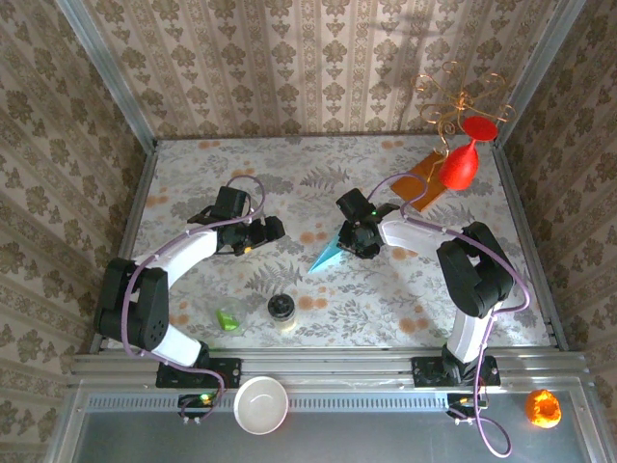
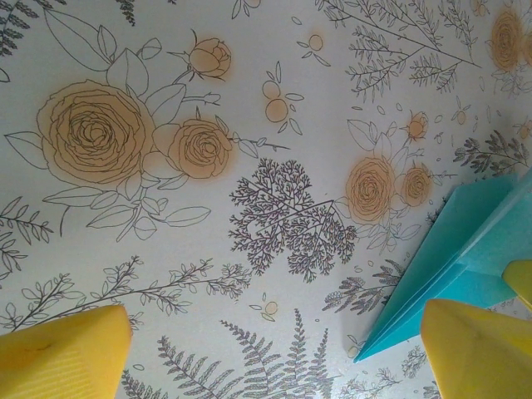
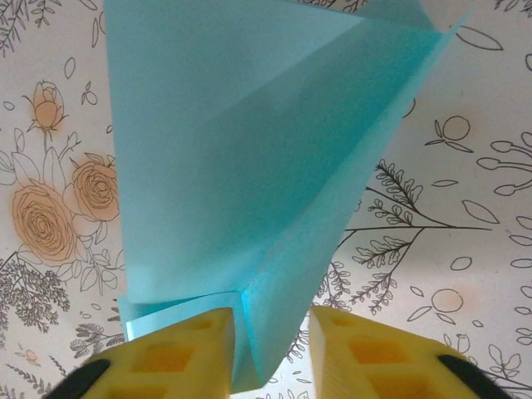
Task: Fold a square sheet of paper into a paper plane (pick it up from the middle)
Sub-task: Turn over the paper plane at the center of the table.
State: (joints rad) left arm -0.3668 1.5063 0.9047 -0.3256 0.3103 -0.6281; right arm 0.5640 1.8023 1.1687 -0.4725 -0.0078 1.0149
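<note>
- Top external view: the paper plane [image 1: 326,255], a light blue pointed dart, lies close to the middle of the floral surface [image 1: 386,299], with its tip aimed toward the near left.
- The right end effector [image 1: 351,235] sits over the plane's far, wide end.
- Right wrist view: the right end effector [image 3: 272,320] has its yellow fingers [image 3: 170,357] a little apart, one on each side of the plane's folded rear edge. The paper [image 3: 249,183] touches the left finger, and a sliver of surface shows between the paper and the other finger.
- The left end effector [image 1: 267,231] is to the left of the plane and well apart from it.
- Left wrist view: the left end effector [image 2: 266,366] has its yellow fingers [image 2: 62,357] spread wide with nothing between them. The plane's tip [image 2: 440,274] points in from the right.
- An orange-brown sheet [image 1: 424,183] lies at the far right.
- A dark-lidded jar [image 1: 281,311] stands at the near edge, left of centre.
</note>
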